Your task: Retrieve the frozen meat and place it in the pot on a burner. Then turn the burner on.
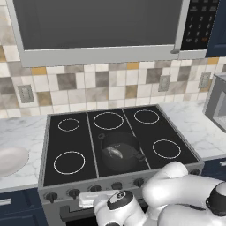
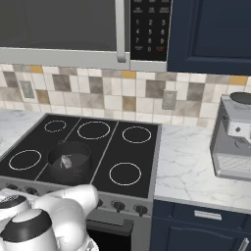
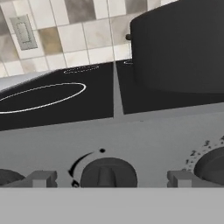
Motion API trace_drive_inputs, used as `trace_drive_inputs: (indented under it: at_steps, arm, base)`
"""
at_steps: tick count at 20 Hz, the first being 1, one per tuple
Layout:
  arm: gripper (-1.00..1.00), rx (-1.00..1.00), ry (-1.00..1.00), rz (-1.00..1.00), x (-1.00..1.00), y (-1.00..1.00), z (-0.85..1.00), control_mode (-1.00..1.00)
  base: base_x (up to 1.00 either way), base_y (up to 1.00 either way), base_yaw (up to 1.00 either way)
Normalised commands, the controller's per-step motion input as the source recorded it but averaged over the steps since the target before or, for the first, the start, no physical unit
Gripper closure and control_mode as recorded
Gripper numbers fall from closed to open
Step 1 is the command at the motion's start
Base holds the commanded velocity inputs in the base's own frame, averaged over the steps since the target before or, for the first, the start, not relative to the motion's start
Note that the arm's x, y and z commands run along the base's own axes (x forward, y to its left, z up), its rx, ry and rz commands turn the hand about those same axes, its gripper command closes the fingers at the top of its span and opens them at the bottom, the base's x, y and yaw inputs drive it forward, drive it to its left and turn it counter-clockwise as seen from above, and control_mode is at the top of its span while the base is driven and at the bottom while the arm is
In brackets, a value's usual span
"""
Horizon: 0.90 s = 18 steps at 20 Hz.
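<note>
Frozen meat [image 1: 114,152] inside pot [image 1: 120,152]; open tool [image 3: 108,181] low at knob [image 3: 108,173].

Mosaic tile backsplash [image 1: 88,84] in beige, grey and ochre; microwave [image 2: 73,29] mounted above; navy upper cabinet [image 2: 211,34]; white marble desk [image 2: 191,166] with navy drawers [image 2: 206,220] beneath.

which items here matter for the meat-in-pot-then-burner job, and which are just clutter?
Job:
frozen meat, lying in the pot
pot, on the front centre burner
stove knob, right before the end effector, which is open

Clutter:
white plate, left counter
microwave
coffee machine, right counter
</note>
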Motion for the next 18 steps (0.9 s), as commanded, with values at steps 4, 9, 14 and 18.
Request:
trace_drive_inputs:
  at_steps: [4, 9, 14, 18]
  arm:
    - [-1.0, 0.0, 0.0, 0.0, 0.16, 0.0, -0.23, -1.0]
    - [-1.0, 0.0, 0.0, 0.0, 0.04, 0.0, -0.23, -1.0]
    - [-1.0, 0.0, -0.02, 0.0, 0.0, 0.0, -0.19, -1.0]
    - [-1.0, 0.0, -0.01, 0.0, 0.01, 0.0, -0.11, -1.0]
  base:
    - [0.0, 0.0, 0.0]
    - [0.0, 0.0, 0.0]
    - [0.0, 0.0, 0.0]
    - [0.0, 0.0, 0.0]
